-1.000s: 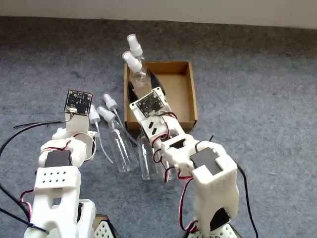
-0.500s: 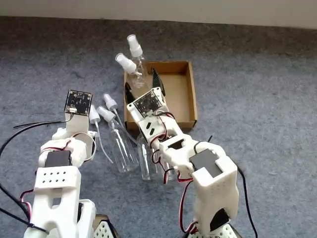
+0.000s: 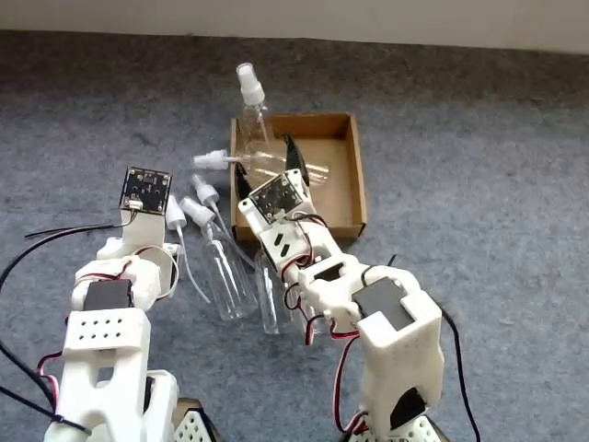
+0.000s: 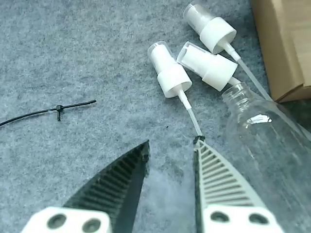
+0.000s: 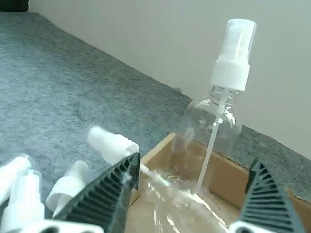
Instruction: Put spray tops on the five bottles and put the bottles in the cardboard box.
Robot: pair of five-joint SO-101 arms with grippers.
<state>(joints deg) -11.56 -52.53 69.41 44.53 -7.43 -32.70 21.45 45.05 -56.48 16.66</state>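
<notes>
Bottle now toppled across cardboard box wall, right gripper spread

In the open brown cardboard box, one clear plastic bottle with white spray top stands at the far left corner; another capped bottle lies tipped, head over the left wall. Left of the box lie three loose white spray tops and, nearer, three uncapped bottles lying flat.

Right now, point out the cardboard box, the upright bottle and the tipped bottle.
cardboard box (image 3: 357, 175): high view, right wall.
upright bottle (image 3: 255, 136): high view, clear body.
tipped bottle (image 3: 265, 164): high view, clear body.
</notes>
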